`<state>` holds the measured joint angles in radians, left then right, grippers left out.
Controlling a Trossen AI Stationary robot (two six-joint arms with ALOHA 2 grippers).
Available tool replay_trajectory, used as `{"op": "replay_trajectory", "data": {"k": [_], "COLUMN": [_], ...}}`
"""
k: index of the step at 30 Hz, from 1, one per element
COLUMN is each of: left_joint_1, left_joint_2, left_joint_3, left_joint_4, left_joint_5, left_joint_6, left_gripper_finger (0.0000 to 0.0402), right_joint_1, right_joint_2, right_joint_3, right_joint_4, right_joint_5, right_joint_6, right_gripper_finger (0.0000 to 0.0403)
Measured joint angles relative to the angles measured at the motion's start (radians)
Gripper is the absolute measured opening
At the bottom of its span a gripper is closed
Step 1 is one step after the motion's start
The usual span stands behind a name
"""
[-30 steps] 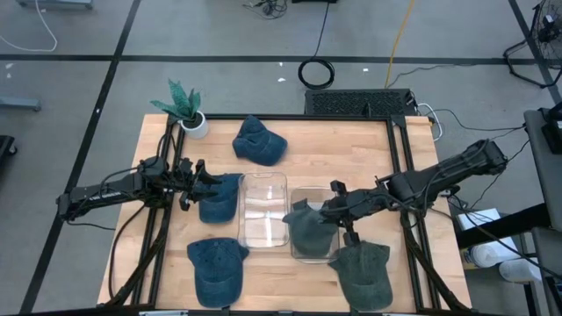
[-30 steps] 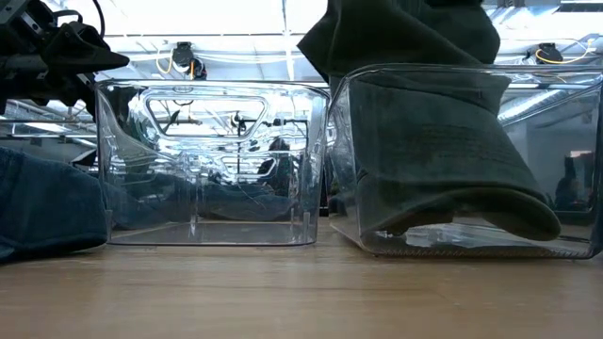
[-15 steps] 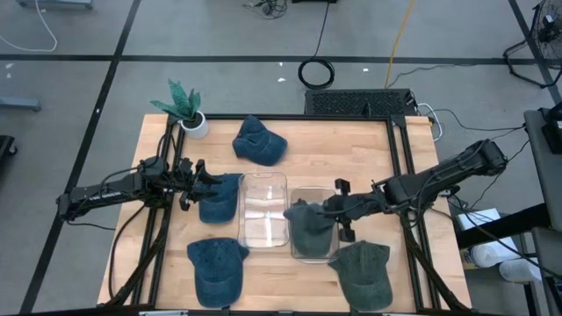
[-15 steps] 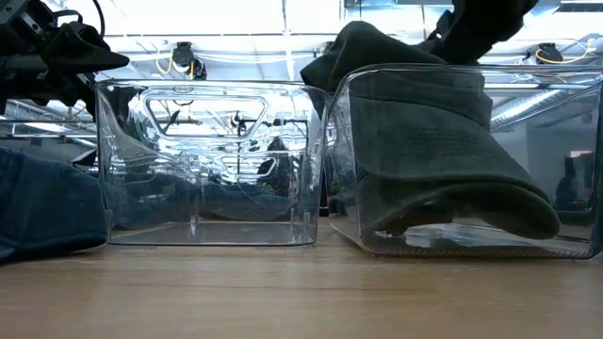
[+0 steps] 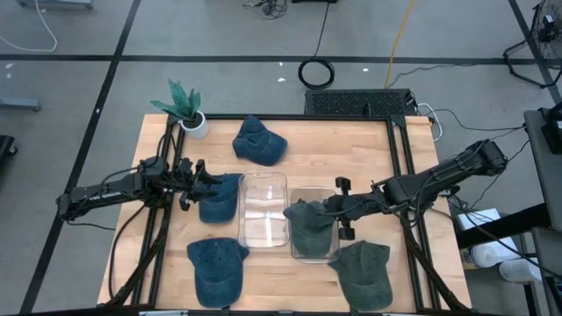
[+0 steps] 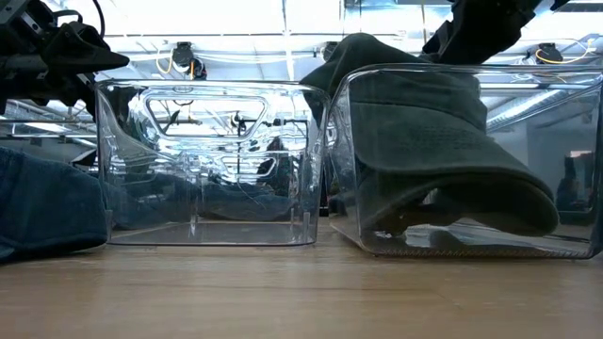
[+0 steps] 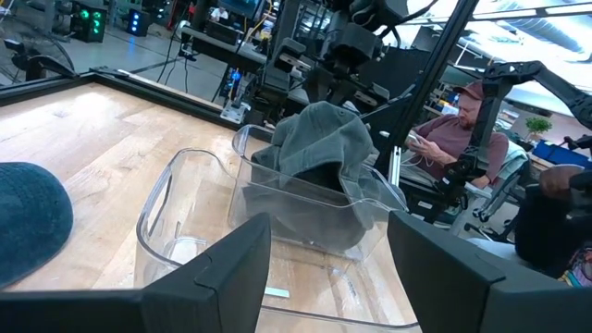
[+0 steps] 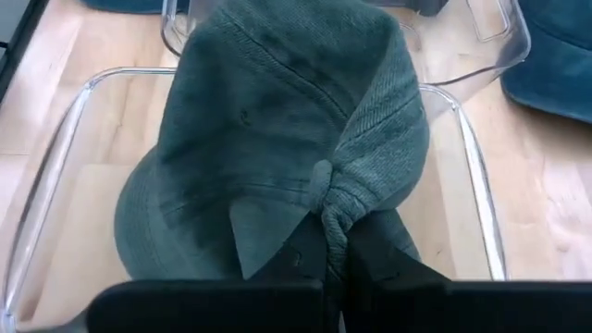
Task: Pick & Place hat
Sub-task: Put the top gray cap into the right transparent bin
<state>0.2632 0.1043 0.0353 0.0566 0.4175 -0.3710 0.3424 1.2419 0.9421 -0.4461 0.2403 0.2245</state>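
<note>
A grey-green hat (image 5: 306, 225) sits in the right clear bin (image 5: 314, 255), brim down on the bin floor (image 6: 471, 212). Its crown rises above the rim (image 6: 377, 52). My right gripper (image 5: 334, 209) is shut on it, coming from the table's right side. My left gripper (image 5: 195, 183) is open and hovers at the left edge of a blue hat (image 5: 221, 198), beside the empty left clear bin (image 5: 263, 209). In the left wrist view the open gripper (image 7: 326, 227) looks over both bins toward the green hat (image 7: 319, 139). My right gripper pinches a bunched fold of the green hat's crown cloth (image 8: 326, 192) between its two shut fingers (image 8: 365, 254). It comes slanting down from the table's right side. The hat's brim rests on the bin floor and the crown stands tilted toward the left bin.
Other hats lie on the table: a blue one at the far side (image 5: 259, 140), a blue one near-left (image 5: 215, 268) and a green one near-right (image 5: 362, 272). A potted plant (image 5: 186, 110) stands at the far left corner. A person sits beyond the table (image 7: 458, 134).
My right gripper has lowered, still shut on the green hat. The hat has sunk deeper into the right bin: its crown, which reached above the low view's top, now shows just over the rim, and the brim has settled on the bin floor.
</note>
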Motion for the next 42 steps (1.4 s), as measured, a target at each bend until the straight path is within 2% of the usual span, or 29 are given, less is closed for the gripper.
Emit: {"op": "replay_trajectory", "data": {"k": [12,19,23,28,33,37,42], "left_joint_1": [0.0,0.0,0.0,0.0,0.0,0.0,0.0], "left_joint_2": [0.0,0.0,0.0,0.0,0.0,0.0,0.0], "left_joint_3": [0.0,0.0,0.0,0.0,0.0,0.0,0.0], "left_joint_4": [0.0,0.0,0.0,0.0,0.0,0.001,0.0], "left_joint_5": [0.0,0.0,0.0,0.0,0.0,0.0,0.0], "left_joint_6": [0.0,0.0,0.0,0.0,0.0,0.0,0.0], "left_gripper_finger": [0.0228,0.0228,0.0228,0.0228,0.0228,0.0228,0.0228], "right_joint_1": [0.0,0.0,0.0,-0.001,-0.002,-0.002,-0.002], "right_joint_2": [0.0,0.0,0.0,-0.005,-0.03,-0.074,-0.105], "right_joint_3": [0.0,-0.001,0.0,0.0,-0.001,-0.001,-0.001], "right_joint_4": [-0.023,-0.01,-0.007,0.002,-0.022,-0.016,0.027], "right_joint_5": [0.125,0.126,0.127,0.134,0.189,0.251,0.367], "right_joint_6": [0.002,0.015,0.021,0.021,0.018,0.018,-0.006], "right_gripper_finger": [0.0,0.0006,0.0038,0.01,0.0155,0.0174,0.0177]}}
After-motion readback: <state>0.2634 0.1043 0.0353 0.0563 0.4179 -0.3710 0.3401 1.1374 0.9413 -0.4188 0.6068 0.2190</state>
